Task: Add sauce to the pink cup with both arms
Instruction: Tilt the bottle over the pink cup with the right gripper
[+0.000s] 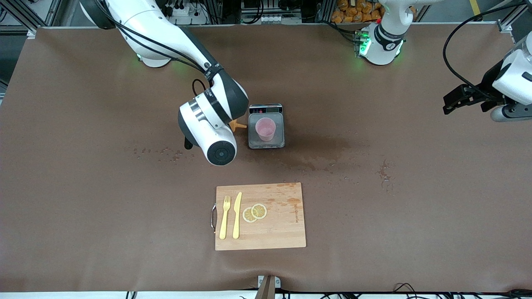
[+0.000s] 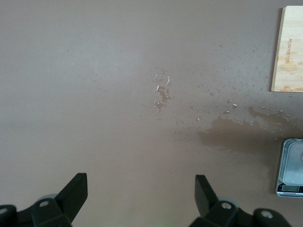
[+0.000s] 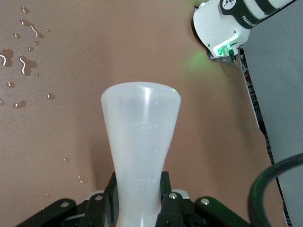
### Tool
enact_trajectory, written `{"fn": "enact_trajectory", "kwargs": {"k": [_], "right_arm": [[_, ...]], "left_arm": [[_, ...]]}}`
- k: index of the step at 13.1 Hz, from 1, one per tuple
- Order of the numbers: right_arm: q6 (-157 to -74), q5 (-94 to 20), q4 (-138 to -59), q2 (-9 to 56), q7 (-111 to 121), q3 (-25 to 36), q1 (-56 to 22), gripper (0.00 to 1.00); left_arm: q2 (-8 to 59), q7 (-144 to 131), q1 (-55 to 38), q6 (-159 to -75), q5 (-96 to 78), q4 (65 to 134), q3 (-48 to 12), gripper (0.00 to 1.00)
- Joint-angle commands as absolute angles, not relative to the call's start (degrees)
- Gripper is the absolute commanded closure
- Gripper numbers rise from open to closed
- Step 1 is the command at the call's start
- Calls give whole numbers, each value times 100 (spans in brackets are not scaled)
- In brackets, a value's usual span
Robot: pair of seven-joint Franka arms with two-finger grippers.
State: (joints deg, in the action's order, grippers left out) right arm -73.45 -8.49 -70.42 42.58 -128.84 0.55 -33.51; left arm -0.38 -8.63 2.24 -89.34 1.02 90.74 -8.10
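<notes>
The pink cup (image 1: 265,128) stands upright on a small grey scale (image 1: 266,143) near the table's middle. My right gripper (image 3: 139,189) is shut on the sauce, a whitish squeeze bottle (image 3: 141,137), and grips it by the narrow part of its body. In the front view the right wrist hides most of the bottle. Only its orange nozzle (image 1: 238,125) shows, beside the scale on the right arm's side and pointing toward the cup. My left gripper (image 1: 448,104) waits open over the left arm's end of the table, with nothing between its fingers (image 2: 75,191).
A wooden cutting board (image 1: 282,224) lies nearer the front camera, with a yellow fork (image 1: 225,218), a knife (image 1: 237,216) and lemon slices (image 1: 254,212) on it. Wet patches (image 1: 316,160) and droplets (image 1: 160,151) mark the brown table around the scale.
</notes>
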Motion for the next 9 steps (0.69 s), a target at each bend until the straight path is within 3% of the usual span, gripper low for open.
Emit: {"fn": "enact_trajectory", "kwargs": {"k": [1, 6, 9], "right_arm": [[-7260, -765, -6961, 4236, -13025, 53, -3349, 84], [-7163, -905, -6812, 4228, -13034, 35, -3384, 99], [-7163, -905, -6803, 4236, -13096, 26, -3392, 100]], "left_arm": [[-79, -791, 220, -8921, -26, 9114, -773, 0], [-70, -879, 211, -8930, -167, 9106, -773, 0], [-70, -870, 211, -8930, -167, 9105, -773, 0]]}}
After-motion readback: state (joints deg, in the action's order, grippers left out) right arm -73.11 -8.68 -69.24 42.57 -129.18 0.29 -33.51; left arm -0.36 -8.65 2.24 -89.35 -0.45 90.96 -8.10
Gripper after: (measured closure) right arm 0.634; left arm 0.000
